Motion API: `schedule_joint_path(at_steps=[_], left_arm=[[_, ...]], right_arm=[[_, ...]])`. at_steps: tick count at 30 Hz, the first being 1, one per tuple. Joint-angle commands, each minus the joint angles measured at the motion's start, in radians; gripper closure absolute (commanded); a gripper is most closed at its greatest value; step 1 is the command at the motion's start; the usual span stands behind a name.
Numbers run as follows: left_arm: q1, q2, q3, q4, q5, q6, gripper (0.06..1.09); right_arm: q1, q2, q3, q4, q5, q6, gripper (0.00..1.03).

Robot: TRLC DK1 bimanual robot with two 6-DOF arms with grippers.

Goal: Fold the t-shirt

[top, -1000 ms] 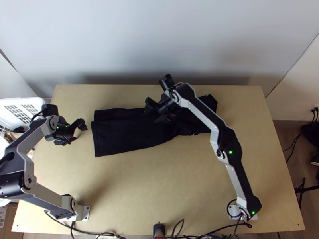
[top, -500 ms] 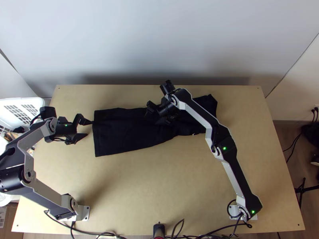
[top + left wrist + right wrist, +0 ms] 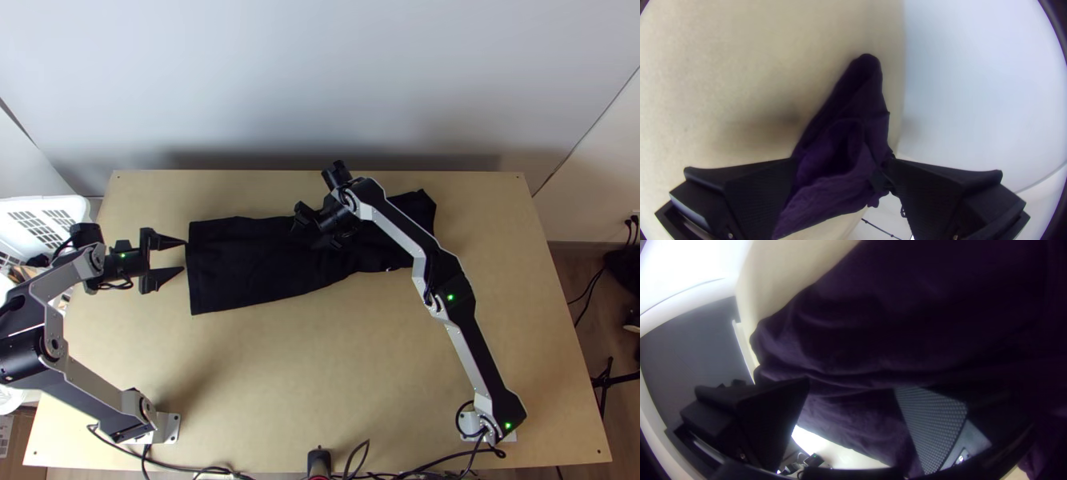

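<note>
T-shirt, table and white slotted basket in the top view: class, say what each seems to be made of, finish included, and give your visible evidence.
T-shirt: soft, matte fabric, possibly cotton; it drapes in loose creases.
Table: wood or wood-based board, smooth and dull, judging by its flat, even tan surface.
Basket: probably moulded plastic, smooth, given its regular slots and rounded rim.

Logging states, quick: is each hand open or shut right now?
Left hand: open, holding nothing.
Right hand: open, over the t-shirt.

A pale wall [image 3: 320, 80] — shadowed low — backs the wooden table [image 3: 336, 376]; brown floor [image 3: 570, 276] lies alongside.
</note>
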Motion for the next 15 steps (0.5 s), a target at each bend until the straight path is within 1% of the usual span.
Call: schedule_joint_path(at_steps=[1,3,6,8,10,15], left_arm=[[0.032,-0.019,-0.024,0.009,0.126,0.038,0.1],[0.026,-0.017,-0.033,0.008,0.137,0.061,0.1],[-0.003,0.011,-0.043,0.009,0.114,0.089,0.1],[-0.017,0.018,-0.046,0.009,0.054,0.123,0.1],[-0.02,0.031,-0.046,0.009,0.028,0.138,0.1],[-0.051,0.058,-0.038,0.017,-0.087,0.196,0.1]], right_arm=[[-0.001,0.005,-0.001,0.002,0.009,-0.005,0.14],[0.001,0.005,-0.003,0.002,0.011,-0.005,0.14],[0.002,0.005,-0.003,0.002,0.011,-0.006,0.14],[0.002,0.004,-0.003,0.002,0.011,-0.006,0.14],[0.001,0.004,-0.003,0.002,0.011,-0.011,0.14],[-0.001,0.005,-0.004,0.002,0.012,-0.011,0.14]])
